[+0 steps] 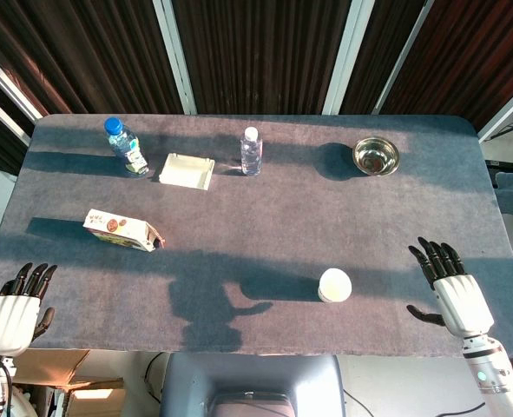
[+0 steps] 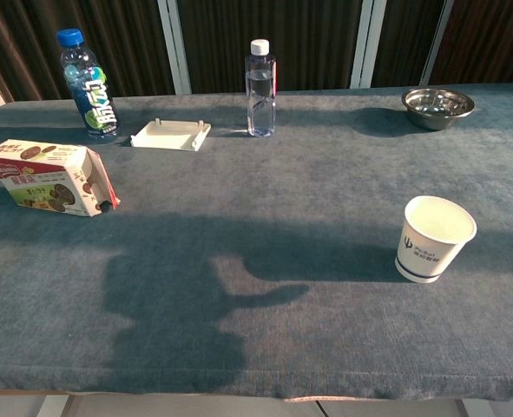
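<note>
Hands sit at the two near corners of the gray worktop [image 1: 265,226], both holding nothing. The left hand [image 1: 13,314] is at the near left edge, fingers spread, palm down. Closest to it is the cookie box [image 1: 122,230], lying on its side with one flap open, well apart from the hand. Far back by the far edge stand a blue-capped bottle [image 1: 126,148], a flat white tray [image 1: 187,171], a clear water bottle [image 1: 251,152] and a metal bowl [image 1: 376,156]. Lots of bare cloth lies in the middle. A white paper cup [image 1: 334,285] stands upright near the front edge. The right hand [image 1: 451,291] is open too, fingers apart, right of the cup, not touching.
</note>
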`<state>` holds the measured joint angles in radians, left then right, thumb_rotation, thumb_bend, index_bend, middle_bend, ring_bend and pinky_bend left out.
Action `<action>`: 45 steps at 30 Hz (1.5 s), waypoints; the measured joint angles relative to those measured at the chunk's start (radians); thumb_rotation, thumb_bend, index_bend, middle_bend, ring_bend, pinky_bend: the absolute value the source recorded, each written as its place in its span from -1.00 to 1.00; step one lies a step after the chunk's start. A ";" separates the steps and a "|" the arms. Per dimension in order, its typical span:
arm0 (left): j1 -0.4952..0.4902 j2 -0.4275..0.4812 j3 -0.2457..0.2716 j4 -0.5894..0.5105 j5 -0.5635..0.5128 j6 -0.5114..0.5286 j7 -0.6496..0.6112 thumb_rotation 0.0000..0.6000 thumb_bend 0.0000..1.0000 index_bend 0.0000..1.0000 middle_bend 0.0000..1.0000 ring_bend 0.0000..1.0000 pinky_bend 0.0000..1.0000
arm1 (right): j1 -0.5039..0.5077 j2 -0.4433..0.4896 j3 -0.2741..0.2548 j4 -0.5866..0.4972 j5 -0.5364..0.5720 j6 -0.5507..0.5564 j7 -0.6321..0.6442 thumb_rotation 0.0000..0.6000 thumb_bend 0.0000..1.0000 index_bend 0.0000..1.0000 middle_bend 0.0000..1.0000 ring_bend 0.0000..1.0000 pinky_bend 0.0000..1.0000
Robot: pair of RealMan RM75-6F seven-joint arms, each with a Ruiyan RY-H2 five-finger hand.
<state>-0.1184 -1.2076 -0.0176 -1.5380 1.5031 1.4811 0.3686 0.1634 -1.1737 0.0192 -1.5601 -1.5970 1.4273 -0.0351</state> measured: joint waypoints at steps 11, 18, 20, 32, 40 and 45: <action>-0.002 0.003 -0.002 -0.008 -0.006 -0.012 0.001 1.00 -0.31 -0.75 -0.75 -0.82 -0.35 | 0.033 0.013 -0.011 0.005 -0.013 -0.061 0.102 1.00 -0.77 -1.00 -1.00 -1.00 -0.70; -0.003 0.008 -0.002 -0.014 -0.011 -0.020 -0.009 1.00 -0.31 -0.75 -0.75 -0.83 -0.34 | 0.092 -0.013 -0.023 0.087 -0.050 -0.126 0.247 1.00 -0.77 -0.87 -0.86 -0.90 -0.61; -0.003 0.010 -0.002 -0.017 -0.013 -0.021 -0.010 1.00 -0.30 -0.75 -0.74 -0.82 -0.34 | 0.104 -0.036 -0.024 0.121 -0.059 -0.133 0.260 1.00 -0.77 -0.84 -0.83 -0.87 -0.60; 0.000 0.019 -0.001 -0.026 -0.008 -0.017 -0.023 1.00 -0.31 -0.74 -0.73 -0.83 -0.34 | 0.216 -0.182 -0.048 0.266 -0.116 -0.230 0.367 1.00 -0.77 -0.67 -0.69 -0.77 -0.53; 0.005 0.027 -0.001 -0.035 -0.005 -0.010 -0.036 1.00 -0.31 -0.72 -0.73 -0.82 -0.34 | 0.247 -0.267 -0.044 0.326 -0.118 -0.234 0.377 1.00 -0.77 -0.48 -0.56 -0.58 -0.36; 0.006 0.033 0.000 -0.038 -0.004 -0.011 -0.048 1.00 -0.31 -0.71 -0.72 -0.83 -0.34 | 0.267 -0.329 -0.037 0.373 -0.114 -0.230 0.391 1.00 -0.77 -0.35 -0.48 -0.45 -0.25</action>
<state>-0.1126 -1.1748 -0.0178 -1.5763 1.4994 1.4703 0.3205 0.4301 -1.5026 -0.0174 -1.1868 -1.7107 1.1974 0.3561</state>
